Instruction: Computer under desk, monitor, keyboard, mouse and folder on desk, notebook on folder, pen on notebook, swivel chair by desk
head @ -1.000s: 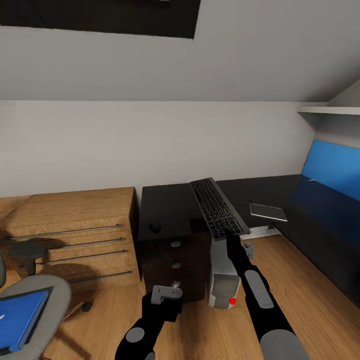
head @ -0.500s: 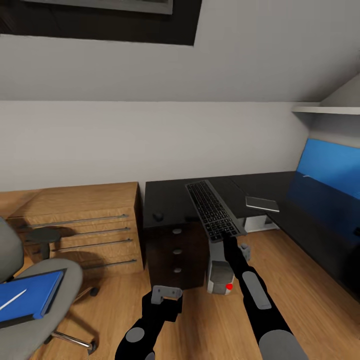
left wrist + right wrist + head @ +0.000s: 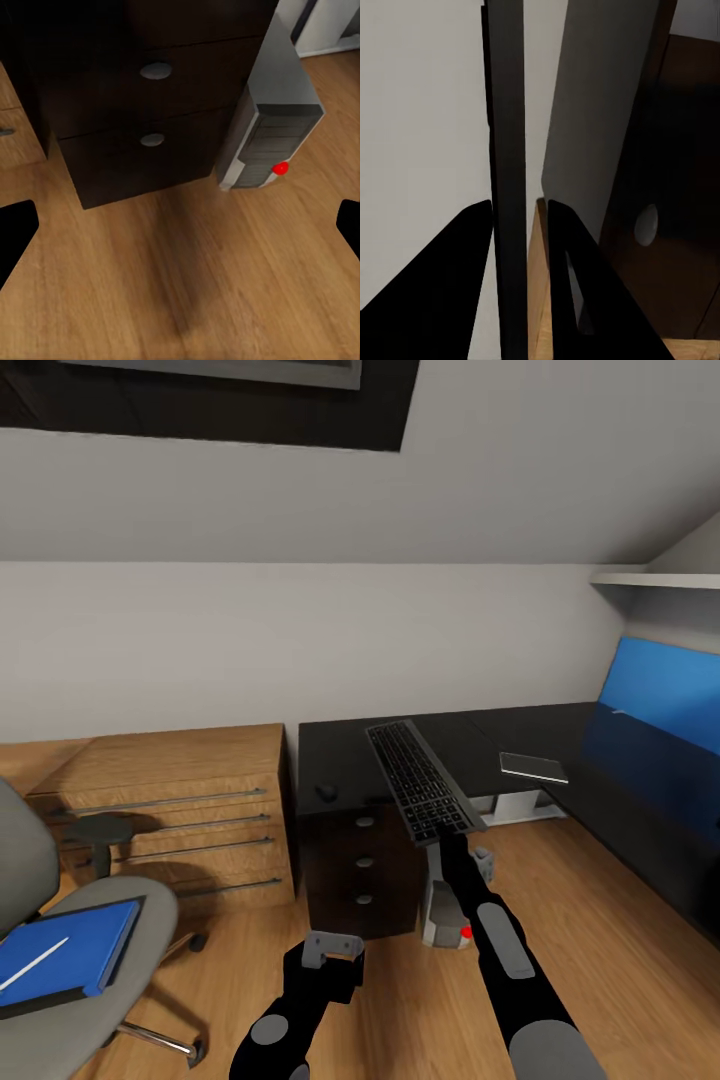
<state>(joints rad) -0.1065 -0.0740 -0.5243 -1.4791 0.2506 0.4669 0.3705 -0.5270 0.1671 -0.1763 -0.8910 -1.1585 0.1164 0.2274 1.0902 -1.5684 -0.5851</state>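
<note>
While gripped edge-on, keyboard seemingly above desk, right claw.

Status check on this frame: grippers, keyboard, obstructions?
Right gripper shut on keyboard, held above desk edge. Left gripper open, empty. Mouse on desk; path unobstructed.

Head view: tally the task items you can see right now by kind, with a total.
Keyboard: 1
Mouse: 1
Computer: 1
Folder: 1
Pen: 1
Chair: 1
Desk: 1
Notebook: 1
Total: 8
</note>
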